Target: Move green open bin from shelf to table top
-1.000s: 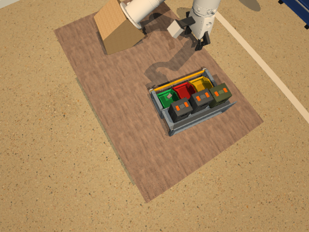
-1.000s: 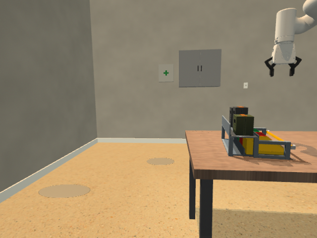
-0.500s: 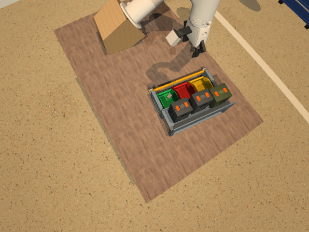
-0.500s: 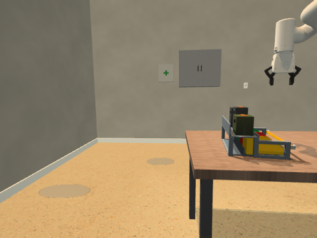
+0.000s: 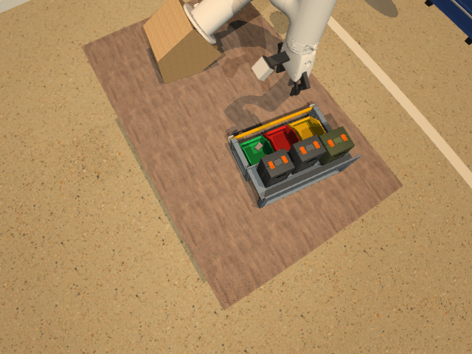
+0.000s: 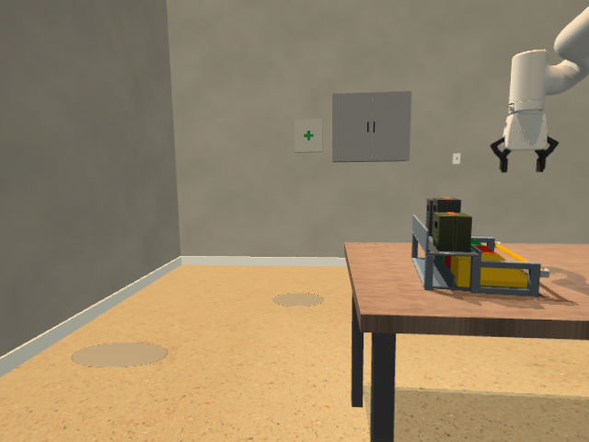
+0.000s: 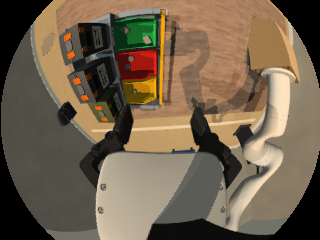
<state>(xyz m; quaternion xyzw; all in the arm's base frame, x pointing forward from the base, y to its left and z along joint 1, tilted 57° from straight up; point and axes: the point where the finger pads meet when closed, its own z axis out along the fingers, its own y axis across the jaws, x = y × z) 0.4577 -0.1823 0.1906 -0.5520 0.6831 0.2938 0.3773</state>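
Green open bin [image 5: 254, 150], upright on shelf [image 5: 304, 178] (end slot), small grey part [image 5: 259, 146] inside

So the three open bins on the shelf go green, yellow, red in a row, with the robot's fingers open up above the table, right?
Not quite: the order is green bin, red bin, yellow bin, red in the middle, as the top view shows. The fingers are indeed open, high above the table.

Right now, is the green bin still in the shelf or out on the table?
In the shelf. The green bin sits in the end slot of the grey rack, beside the red bin; the open claw holds nothing.
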